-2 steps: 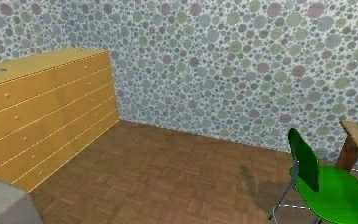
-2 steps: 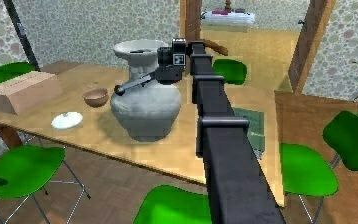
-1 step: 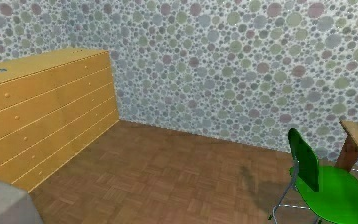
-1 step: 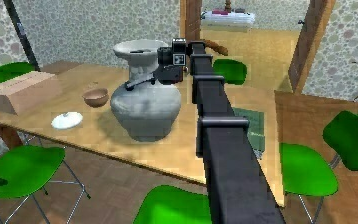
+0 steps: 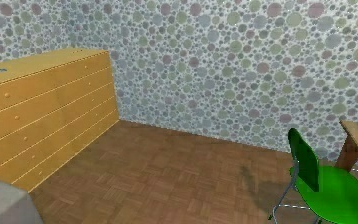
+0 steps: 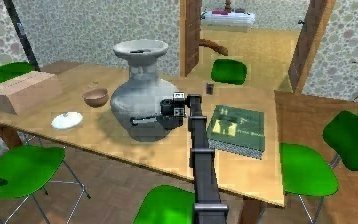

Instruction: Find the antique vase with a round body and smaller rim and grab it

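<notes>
- Nearest you in the arm side view, the robot's dark square arm (image 6: pixel 200 160) rises from the bottom edge and reaches out over a wooden table (image 6: pixel 107 148).
- At the arm's far end, the gripper (image 6: pixel 145 122) sits low against the front of the vase. The vase stands on the table right behind it, so you cannot tell whether the gripper holds anything or how its fingers are set.
- The vase (image 6: pixel 139 80) is pale grey with a round body, a narrow neck and a flared rim. It stands upright near the middle of the table.
- A green book (image 6: pixel 237 130) lies flat just beside the arm, toward the table end at the view's right.
- A cardboard box (image 6: pixel 22 92) rests at the opposite end of the table.
- Between the box and the vase are a small brown bowl (image 6: pixel 95 97) and a white plate (image 6: pixel 67 120). The plate is closer to the table's near edge.
- Green chairs (image 6: pixel 27 165) stand around the table.
- A wood-framed doorway (image 6: pixel 247 30) opens beyond the table's far edge.
- In the forward view, a light wood dresser (image 5: pixel 47 110) stands against a wall with dotted wallpaper (image 5: pixel 237 60), on a wooden floor (image 5: pixel 157 170).
- One green chair (image 5: pixel 322 180) sits at that view's bottom right corner.
</notes>
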